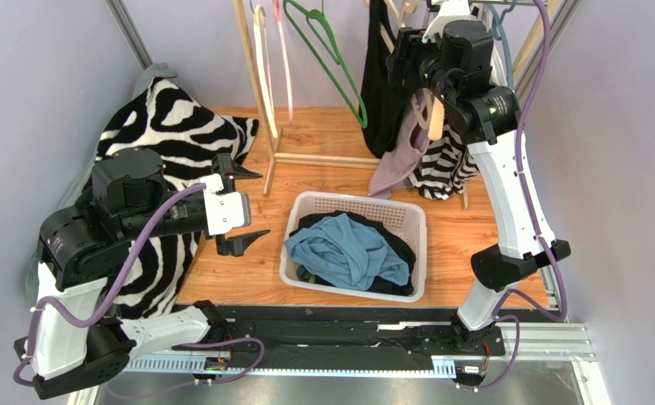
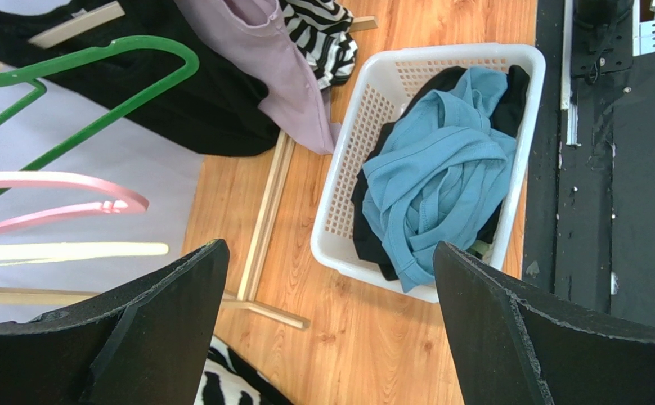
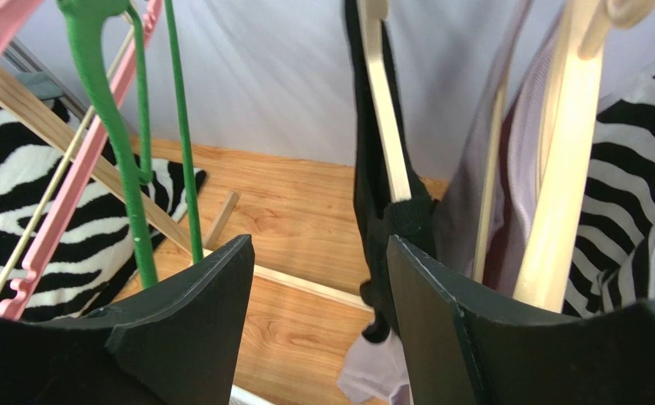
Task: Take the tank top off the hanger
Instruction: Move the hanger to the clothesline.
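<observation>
A black tank top (image 1: 380,93) hangs on a wooden hanger (image 3: 386,110) on the rack at the back. It also shows in the right wrist view (image 3: 371,194) and the left wrist view (image 2: 196,101). A mauve garment (image 1: 403,156) and a zebra-striped garment (image 1: 445,164) hang just right of it. My right gripper (image 1: 403,63) is raised at the rack, open and empty (image 3: 321,240), with its right finger close beside the black top at the hanger's end. My left gripper (image 1: 250,208) is open and empty (image 2: 329,246), above the floor left of the basket.
A white basket (image 1: 305,211) holding a blue garment (image 1: 348,249) and dark clothes stands in the middle. Empty green (image 1: 331,51), pink (image 1: 284,59) and cream (image 1: 263,67) hangers hang on the left of the rack. A zebra-striped cloth (image 1: 179,126) lies at the left.
</observation>
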